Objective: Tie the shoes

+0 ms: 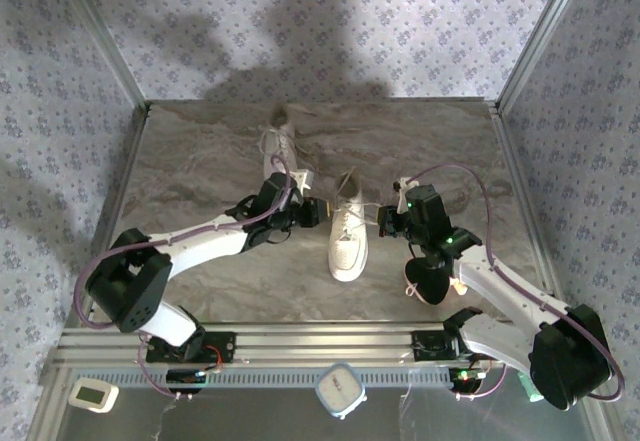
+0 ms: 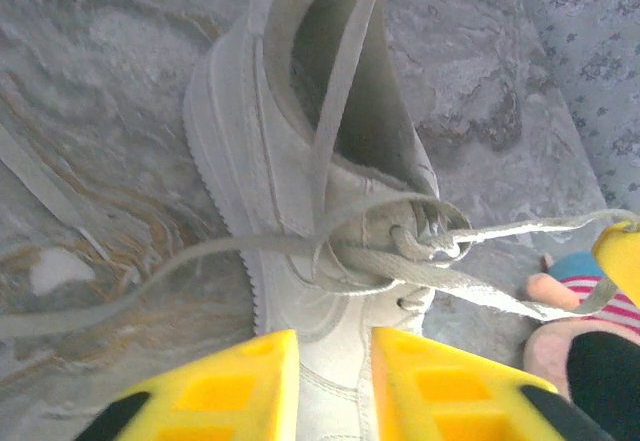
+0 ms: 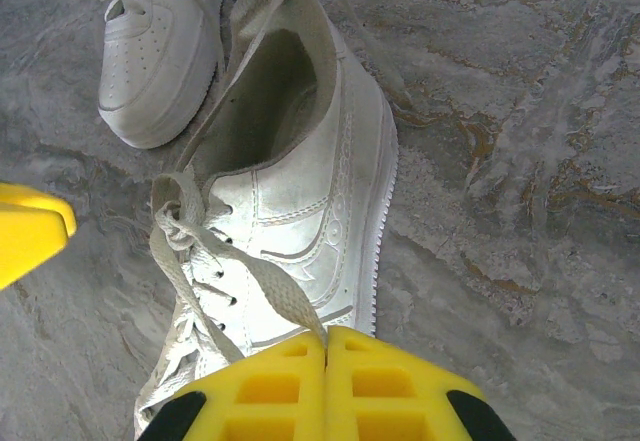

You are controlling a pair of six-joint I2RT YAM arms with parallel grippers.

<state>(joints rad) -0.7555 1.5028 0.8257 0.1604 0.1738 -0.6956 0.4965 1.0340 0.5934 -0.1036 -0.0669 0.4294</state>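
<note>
Clamping a white shoe (image 3: 300,201) lace (image 3: 270,286), seemingly, right pincer (image 3: 325,346) is closed; left pincer (image 2: 335,361) gapes slightly, empty.

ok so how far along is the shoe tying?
Done: near shoe has a loose first knot at its top eyelets, no bow. In hand: right end effector shut on a lace strand; left end effector open, holding nothing. Left: the bow, then the far shoe, which looks untied.

Arms reach inward: left claw (image 2: 335,351) parted (narrowly), right claw (image 3: 326,346) clamped on a lace (image 3: 272,296).
</note>
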